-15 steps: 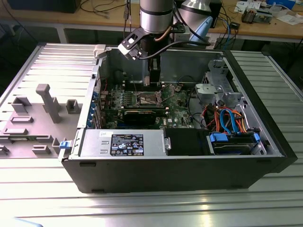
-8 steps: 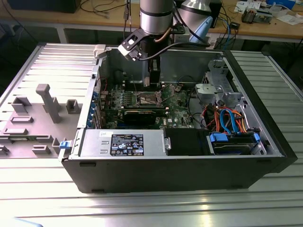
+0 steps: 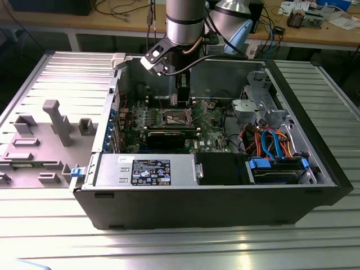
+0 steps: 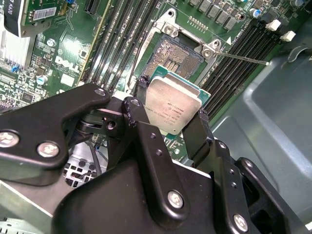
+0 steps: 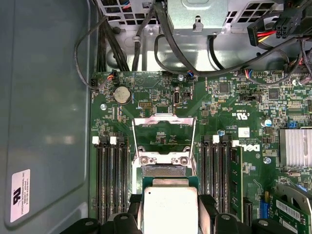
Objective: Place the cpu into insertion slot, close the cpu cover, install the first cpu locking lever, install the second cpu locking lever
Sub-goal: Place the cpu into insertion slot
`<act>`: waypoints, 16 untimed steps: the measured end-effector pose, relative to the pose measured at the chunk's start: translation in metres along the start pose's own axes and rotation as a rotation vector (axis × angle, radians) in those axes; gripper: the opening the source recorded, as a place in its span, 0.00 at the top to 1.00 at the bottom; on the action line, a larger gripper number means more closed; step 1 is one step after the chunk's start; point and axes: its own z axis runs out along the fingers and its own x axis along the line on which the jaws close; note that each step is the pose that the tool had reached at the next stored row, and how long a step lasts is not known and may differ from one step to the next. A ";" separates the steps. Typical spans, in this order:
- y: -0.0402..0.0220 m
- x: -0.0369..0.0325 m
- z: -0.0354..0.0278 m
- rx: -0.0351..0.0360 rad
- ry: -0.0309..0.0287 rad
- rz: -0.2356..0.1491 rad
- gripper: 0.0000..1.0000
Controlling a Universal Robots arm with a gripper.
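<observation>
My gripper [image 4: 170, 106] is shut on the cpu [image 4: 171, 103], a flat square chip with a dull silver top, one black finger [image 4: 140, 87] on each of two opposite edges. The cpu [image 5: 168, 207] hangs over the green motherboard, at the near edge of the insertion slot [image 4: 173, 54], whose dark contact field lies bare. The cpu cover [image 5: 163, 119], a thin silver frame, stands swung open beyond the slot [image 5: 163, 170]. A thin locking lever [image 4: 243, 58] sticks out sideways from the socket corner. In the exterior view the gripper [image 3: 181, 101] reaches down inside the open computer case.
Long black memory slots [image 5: 109, 180] flank the socket on both sides. Black cables [image 5: 185, 63] and a metal drive cage lie beyond the board. The grey case wall [image 5: 44, 122] runs close alongside. A power supply [image 3: 149, 169] and blue-latched drive bay [image 3: 275, 166] fill the case front.
</observation>
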 end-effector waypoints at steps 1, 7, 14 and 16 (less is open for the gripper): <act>0.0000 0.0000 0.0001 0.0000 0.0000 0.000 0.45; 0.0000 0.0000 0.0001 0.0000 0.0000 0.000 0.45; -0.0015 -0.0001 0.0020 -0.0127 -0.0001 0.000 0.45; -0.0020 -0.0001 0.0028 -0.0157 0.0000 -0.001 0.45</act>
